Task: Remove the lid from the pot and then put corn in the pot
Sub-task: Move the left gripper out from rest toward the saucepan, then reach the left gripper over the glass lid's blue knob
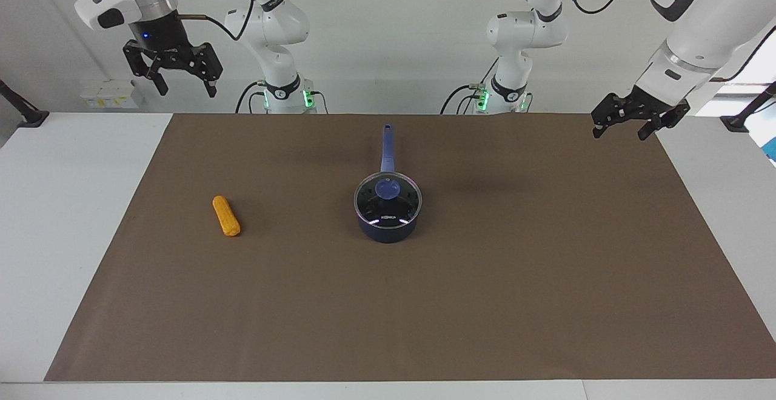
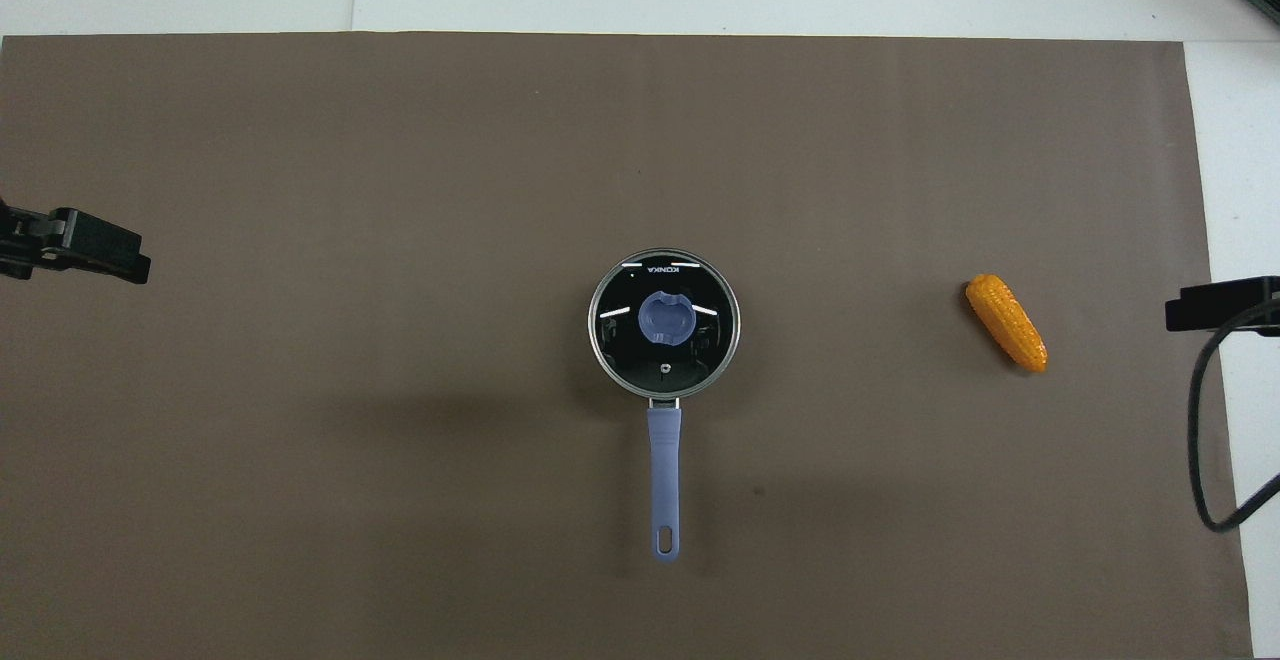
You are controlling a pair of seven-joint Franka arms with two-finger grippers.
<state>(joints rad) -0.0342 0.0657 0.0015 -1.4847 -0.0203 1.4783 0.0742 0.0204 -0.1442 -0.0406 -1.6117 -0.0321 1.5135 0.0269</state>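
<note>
The pot (image 1: 388, 221) was seen standing on the brown mat (image 1: 485, 303) near the middle of the table (image 1: 60, 218), with its long blue handle (image 1: 387, 145) pointed toward the robots. The lid (image 1: 388, 201) was seated flat on the pot's rim, its blue knob (image 1: 387, 189) at the centre, and the black inside could be made out through the glass. The corn (image 1: 226, 216) was found lying on the mat toward the right arm's end of the table, well apart from the pot and about as far from the robots as it, with its length set slightly askew. The right gripper (image 1: 180, 88) was held high in the air over the mat at the right arm's end; its fingers were spread wide and nothing was gripped between them. The left gripper (image 1: 624, 130) was held lower, over the mat at the left arm's end; its fingers were likewise parted with nothing held. Neither gripper was in contact with the pot, the lid or the corn. In the overhead view only dark tips of the two grippers were shown at the edges of the scene, and the lid was covering the whole pot mouth.
</note>
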